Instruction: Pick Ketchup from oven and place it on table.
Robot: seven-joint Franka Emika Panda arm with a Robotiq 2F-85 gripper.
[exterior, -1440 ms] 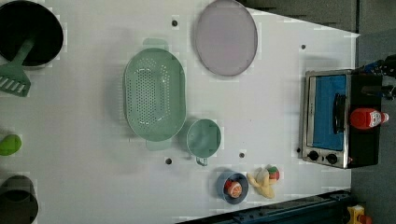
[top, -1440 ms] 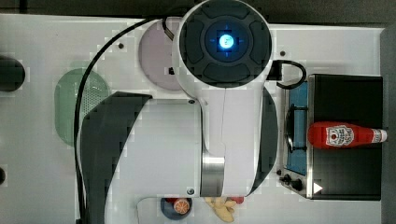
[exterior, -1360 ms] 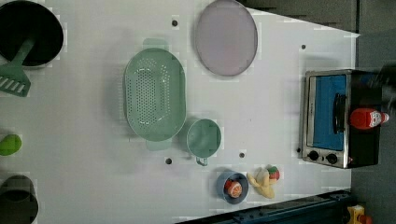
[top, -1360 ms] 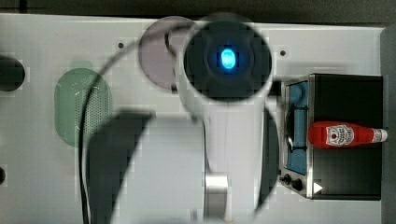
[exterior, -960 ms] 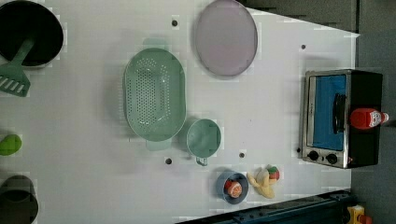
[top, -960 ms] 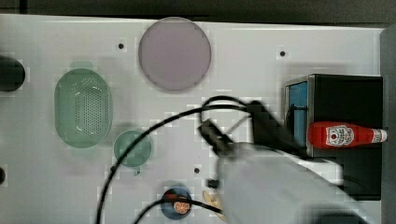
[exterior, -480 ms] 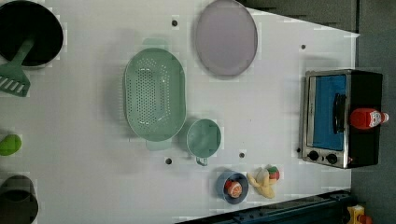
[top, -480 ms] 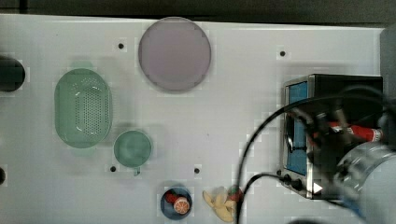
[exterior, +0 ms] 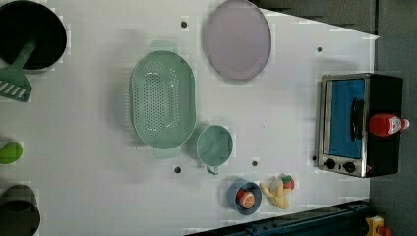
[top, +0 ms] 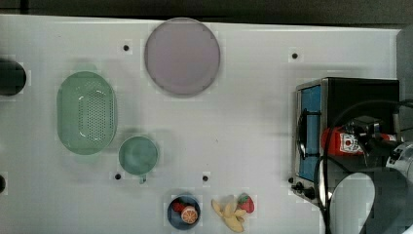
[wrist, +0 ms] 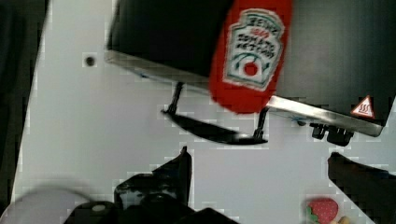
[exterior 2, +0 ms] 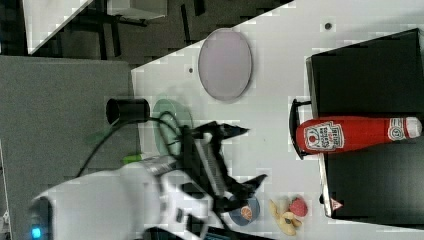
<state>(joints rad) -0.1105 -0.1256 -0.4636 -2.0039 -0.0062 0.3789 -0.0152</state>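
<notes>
Now | my gripper (exterior 2: pixel 245 155) wide apart, empty, to straddle ketchup (exterior 2: pixel 350 134) | ketchup lying atop oven (exterior 2: pixel 370 60) | grab pending

I am swinging my arm (top: pixel 370 195) away from the middle of the table (top: pixel 243 122), where it was covering the lilac plate and green cup, and over to the oven (top: pixel 360 97) at the table's edge on the top view's right. My gripper (exterior 2: pixel 240 155), fingers spread wide, is now nearing the ketchup (top: pixel 341 141) lying on the oven's top.
</notes>
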